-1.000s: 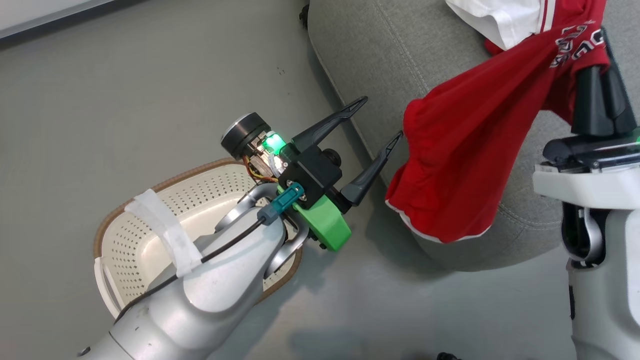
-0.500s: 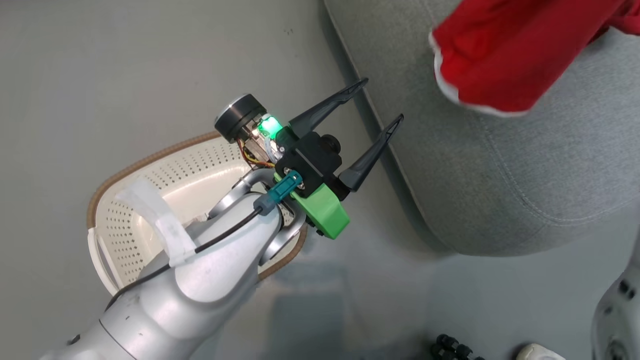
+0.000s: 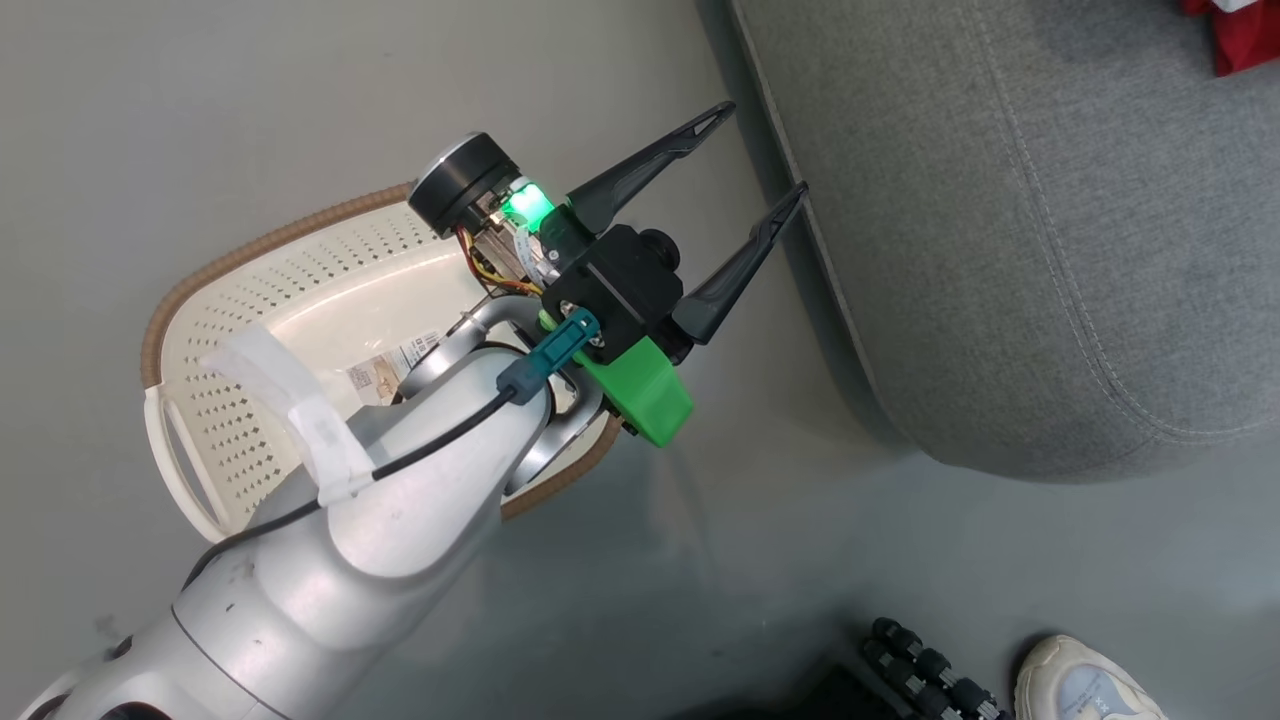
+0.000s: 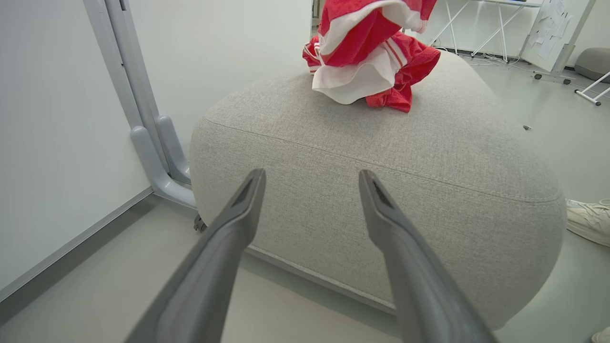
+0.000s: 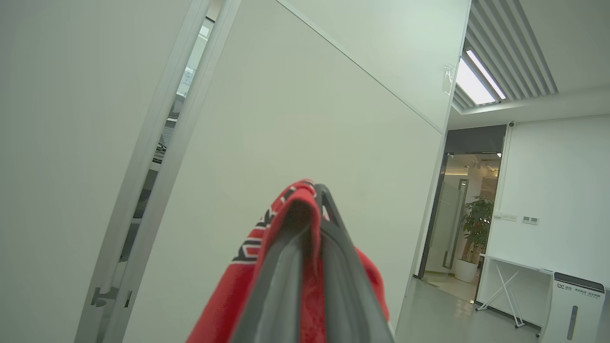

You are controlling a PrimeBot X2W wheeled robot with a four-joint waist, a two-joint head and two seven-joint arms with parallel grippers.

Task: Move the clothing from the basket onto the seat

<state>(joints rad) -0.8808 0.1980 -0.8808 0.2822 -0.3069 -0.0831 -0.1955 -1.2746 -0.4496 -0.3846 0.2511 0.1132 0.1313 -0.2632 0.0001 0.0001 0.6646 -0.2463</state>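
Observation:
My left gripper (image 3: 770, 145) is open and empty, held above the floor between the basket (image 3: 215, 275) and the seat (image 3: 1000, 220). The cream basket's inside shows its paper label and no cloth. In the left wrist view, my left gripper (image 4: 310, 176) has its fingers spread and pointing at the grey seat's (image 4: 381, 157) side. A heap of red and white clothing (image 4: 371, 66) lies on top, with more cloth hanging into it from above. A red corner of clothing (image 3: 1245, 45) shows at the head view's top right. My right gripper (image 5: 317, 190) points upward, shut on red clothing (image 5: 248, 286).
A person's pale shoe (image 3: 1085, 685) and a black ribbed part (image 3: 920, 665) sit on the grey floor at the lower right. A white wall with a grey post (image 4: 147, 128) stands left of the seat. Another shoe (image 4: 588, 221) lies past the seat's right end.
The head camera has swung, shifting seat and basket in the picture. The red shirt and my right gripper have passed out at the top right. My left gripper stays open.

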